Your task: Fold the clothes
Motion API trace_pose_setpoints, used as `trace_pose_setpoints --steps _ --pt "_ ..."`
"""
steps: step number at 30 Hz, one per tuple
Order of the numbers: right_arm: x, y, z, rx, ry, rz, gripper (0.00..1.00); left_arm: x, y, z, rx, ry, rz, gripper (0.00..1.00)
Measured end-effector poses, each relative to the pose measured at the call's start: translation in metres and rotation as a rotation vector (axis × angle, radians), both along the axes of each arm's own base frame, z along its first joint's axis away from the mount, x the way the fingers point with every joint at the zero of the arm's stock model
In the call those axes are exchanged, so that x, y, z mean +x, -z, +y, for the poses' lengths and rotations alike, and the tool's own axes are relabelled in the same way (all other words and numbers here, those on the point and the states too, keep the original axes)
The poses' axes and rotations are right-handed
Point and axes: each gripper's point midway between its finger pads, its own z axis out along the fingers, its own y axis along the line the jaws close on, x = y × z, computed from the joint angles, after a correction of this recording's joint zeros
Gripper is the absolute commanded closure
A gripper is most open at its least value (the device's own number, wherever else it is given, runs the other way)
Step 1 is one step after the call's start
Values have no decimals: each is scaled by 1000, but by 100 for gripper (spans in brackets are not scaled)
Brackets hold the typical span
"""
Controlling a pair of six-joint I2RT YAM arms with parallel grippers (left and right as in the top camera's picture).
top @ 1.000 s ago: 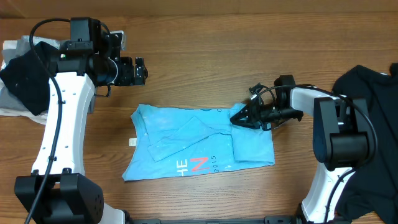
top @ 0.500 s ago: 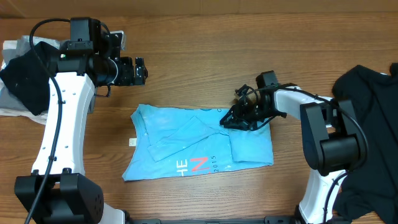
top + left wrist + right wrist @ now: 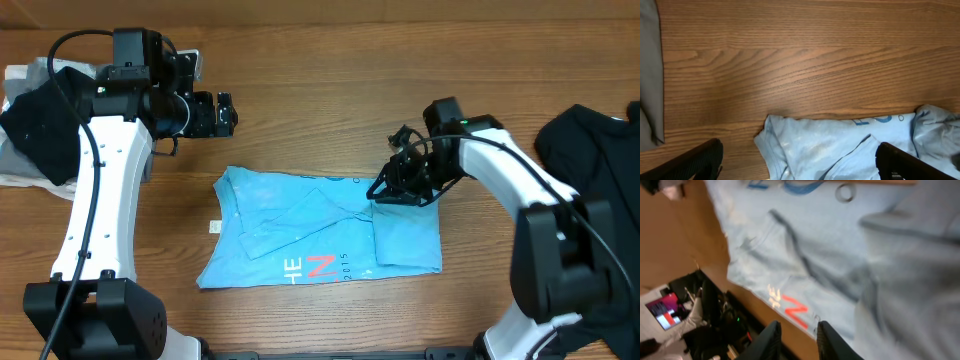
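Blue T-shirt (image 3: 290,215) bears lettering (image 3: 318,266) reading "HE N".

Left arm (image 3: 95,190): white links, black joints; rises from its base at the near edge and bends at the elbow toward the centre.
Left gripper (image 3: 226,112): black, two-finger, pointing steeply down; the wrist view shows its ribbed fingers (image 3: 700,162) spread fully wide.
Right arm (image 3: 510,165): white links, black joints; arches inward, wrist angled down.
Right gripper (image 3: 380,192): black, pointing left; fingers (image 3: 771,340) a narrow gap apart, nothing between them.
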Motion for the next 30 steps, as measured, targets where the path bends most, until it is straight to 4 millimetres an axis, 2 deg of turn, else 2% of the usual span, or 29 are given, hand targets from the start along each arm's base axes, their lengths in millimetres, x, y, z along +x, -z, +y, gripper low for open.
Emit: trace_pose_setpoints --steps 4,9,13,18,22,30 --pt "-15 -8 -3 -3 -36 22 71 1 -1 0 1 0 -6 0" --pt "-42 7 -5 21 -86 74 70 2 -1 0 1 0 -11 0" --pt "-59 26 -6 45 -94 96 56 4 2 0 -1 -2 -4 0" --pt "-71 48 -3 108 -80 70 49 7 22 0 -3 -3 47 0" --pt "-84 67 -3 120 -47 87 48 9 38 0 -7 -5 89 0" --pt "-84 70 -2 127 5 119 50 11 50 -4 -32 5 121 0"
